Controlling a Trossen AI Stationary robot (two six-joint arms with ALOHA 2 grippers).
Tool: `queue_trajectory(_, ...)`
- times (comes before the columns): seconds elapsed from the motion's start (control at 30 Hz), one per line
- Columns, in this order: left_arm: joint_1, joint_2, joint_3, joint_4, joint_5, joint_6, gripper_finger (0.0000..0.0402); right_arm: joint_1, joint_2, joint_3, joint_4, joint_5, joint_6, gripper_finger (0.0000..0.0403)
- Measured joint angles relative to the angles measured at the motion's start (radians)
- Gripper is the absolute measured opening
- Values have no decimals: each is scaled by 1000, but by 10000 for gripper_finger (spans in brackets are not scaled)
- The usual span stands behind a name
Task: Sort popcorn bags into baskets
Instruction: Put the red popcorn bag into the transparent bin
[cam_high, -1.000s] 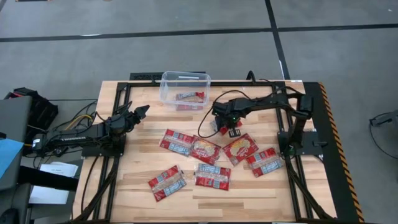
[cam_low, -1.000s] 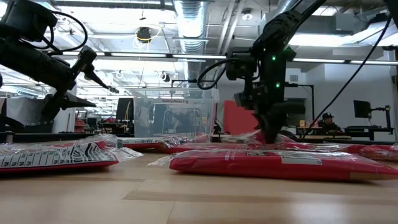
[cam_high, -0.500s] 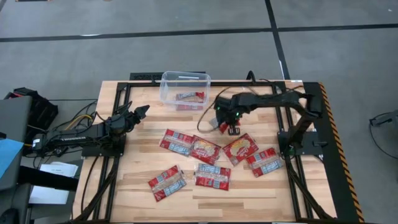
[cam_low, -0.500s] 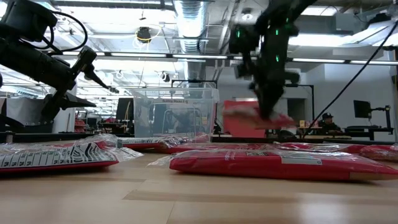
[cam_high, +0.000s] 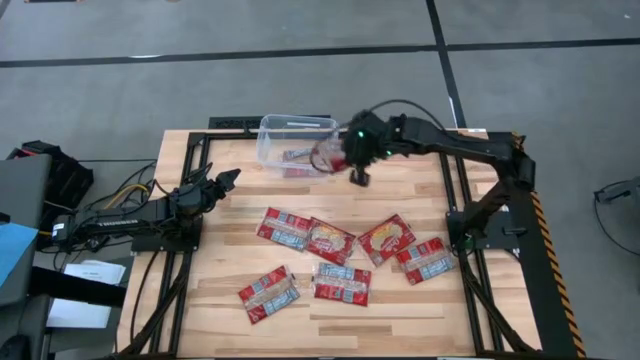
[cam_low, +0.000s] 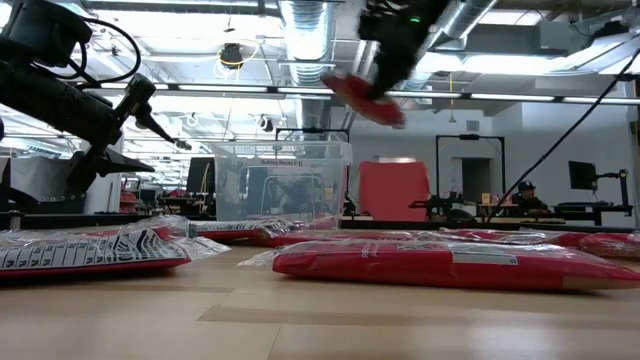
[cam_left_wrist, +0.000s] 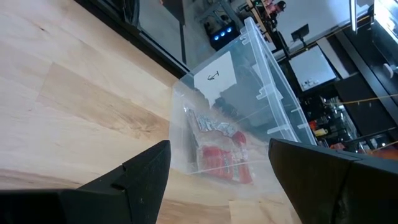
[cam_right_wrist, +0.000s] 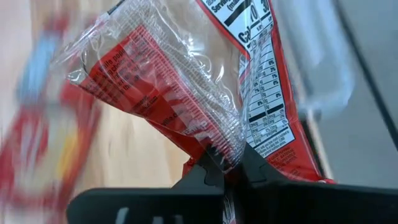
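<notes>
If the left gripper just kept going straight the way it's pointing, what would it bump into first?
Most likely the clear bin: the left gripper, open, points toward its near wall, with only bare table between. One popcorn bag lies inside. Depth is hard to judge.

One red popcorn bag aloft beside clear basket (six others on table).

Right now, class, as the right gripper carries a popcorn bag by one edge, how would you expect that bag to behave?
Probably floppy: the popcorn bag sags and creases away from the right gripper. Likely light, since an edge pinch holds it above the bin. Its glossy wrap may slip.
</notes>
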Motion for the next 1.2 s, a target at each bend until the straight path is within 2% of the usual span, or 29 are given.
queue_trajectory(0.17,0,0,0,0,0,0,261,-10,164,186,182,-3,81,11)
queue_trajectory(0.3,0,0,0,0,0,-7,261,-21,346,374,192,-3,87,11)
queue_trajectory(0.43,0,0,0,0,1,-23,261,-35,533,563,105,0,72,11)
queue_trajectory(0.63,0,0,0,0,5,-11,261,-88,761,804,-170,4,46,14)
queue_trajectory(0.8,0,0,0,0,5,0,261,-108,796,782,-246,-19,25,19)
queue_trajectory(0.93,0,0,0,0,0,4,261,-113,810,781,-295,-121,13,27)
queue_trajectory(1.0,0,0,0,0,-7,4,261,-115,810,779,-307,-160,2,40)
queue_trajectory(1.2,0,0,0,-1,-20,3,261,-112,810,779,-314,-159,4,101)
